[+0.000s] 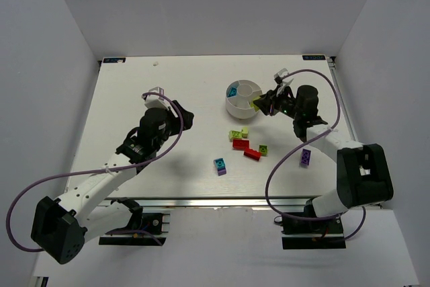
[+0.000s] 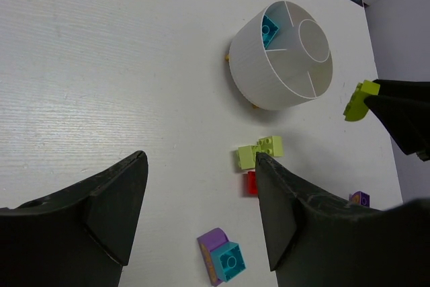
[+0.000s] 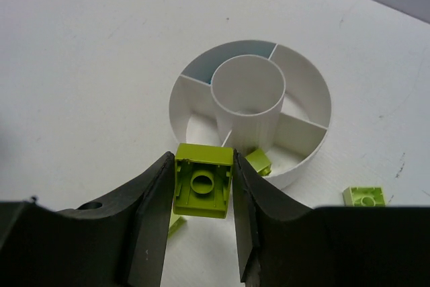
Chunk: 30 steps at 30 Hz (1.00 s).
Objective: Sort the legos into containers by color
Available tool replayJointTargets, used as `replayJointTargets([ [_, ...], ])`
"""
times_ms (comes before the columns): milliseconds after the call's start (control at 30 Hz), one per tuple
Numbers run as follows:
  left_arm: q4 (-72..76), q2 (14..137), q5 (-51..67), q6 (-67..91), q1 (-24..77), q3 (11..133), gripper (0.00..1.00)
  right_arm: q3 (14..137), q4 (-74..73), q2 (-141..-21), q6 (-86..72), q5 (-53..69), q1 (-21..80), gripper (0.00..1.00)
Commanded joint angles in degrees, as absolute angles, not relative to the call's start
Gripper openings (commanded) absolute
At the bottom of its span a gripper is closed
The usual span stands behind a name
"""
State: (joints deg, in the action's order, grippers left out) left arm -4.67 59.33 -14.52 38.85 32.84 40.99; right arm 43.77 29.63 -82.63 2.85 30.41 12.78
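Lying in one dish compartment (image 2: 283, 31) is a cyan lego (image 2: 269, 29).

one lime brick held at the dish, others loose beside it

a lime green brick (image 3: 203, 189), hollow underside showing, sits clamped in the right gripper (image 3: 201, 166) at the near rim of the round white dish (image 3: 316, 102). one wedge holds a cyan brick (image 2: 270, 30), another a lime piece (image 3: 259, 161). loose nearby: three lime bricks (image 1: 238, 134), two red bricks (image 1: 240, 144), a purple brick (image 1: 306, 157), a cyan-on-purple stack (image 1: 220, 165).

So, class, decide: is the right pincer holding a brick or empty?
Holding: the right pincer clamps a lime green brick, close to the white dish.
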Motion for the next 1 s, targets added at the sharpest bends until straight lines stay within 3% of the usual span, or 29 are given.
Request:
replayJointTargets([
  [0,-4.2,57.5,-14.2,38.9,32.7,42.7,0.74,46.4,43.7,-84.2,-2.3,30.4,12.1,0.0],
  [700,-4.0,59.3,-13.5,39.6,32.7,43.7,0.74,46.8,59.4,-97.0,-0.4,33.7,11.1,0.0],
  [867,-4.0,59.7,-13.5,39.8,32.7,43.8,0.74,46.8,60.3,-99.1,-0.2,34.9,10.6,0.29],
  [933,-3.9,59.8,-13.6,39.8,32.7,43.9,0.74,46.9,60.4,-100.2,1.7,35.3,10.5,0.34],
  [967,-3.9,59.9,-13.5,39.8,32.7,43.9,0.74,46.7,60.6,-100.3,1.8,35.3,10.4,0.46],
])
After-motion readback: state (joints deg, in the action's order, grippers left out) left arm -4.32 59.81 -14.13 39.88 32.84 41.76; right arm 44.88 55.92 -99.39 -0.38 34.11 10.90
